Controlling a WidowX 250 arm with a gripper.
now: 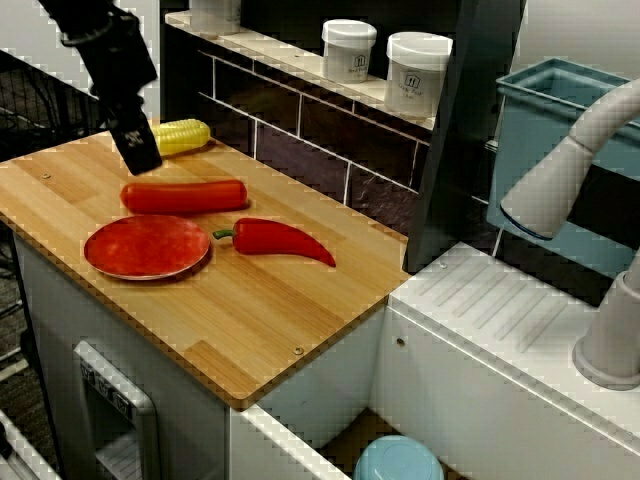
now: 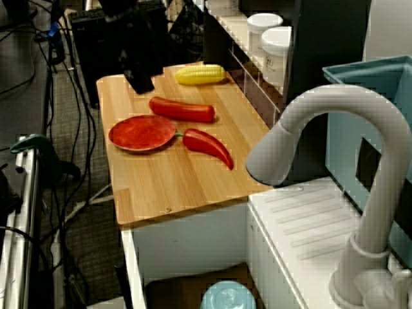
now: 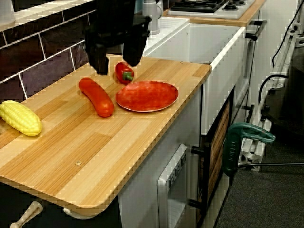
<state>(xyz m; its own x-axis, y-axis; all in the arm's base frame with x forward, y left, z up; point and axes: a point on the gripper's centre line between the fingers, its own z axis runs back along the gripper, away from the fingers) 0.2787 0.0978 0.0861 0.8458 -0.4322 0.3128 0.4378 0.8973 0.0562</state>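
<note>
In the low end-on view the gripper (image 3: 116,61) hangs at upper left, fingers spread and empty. The high side view shows it only as one dark block. Just under it lies the red sausage (image 3: 96,96), with the pepper (image 3: 124,72) and red plate (image 3: 147,96) beside it. The corn (image 3: 20,118) lies far left on the desk (image 3: 95,156).

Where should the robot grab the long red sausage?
Probably its middle, from straight above, jaws closing across its narrow width. The sausage lies flat on the wooden board, long and round, evenly thick there. The red plate sits close along one side, so that jaw has little room.
</note>
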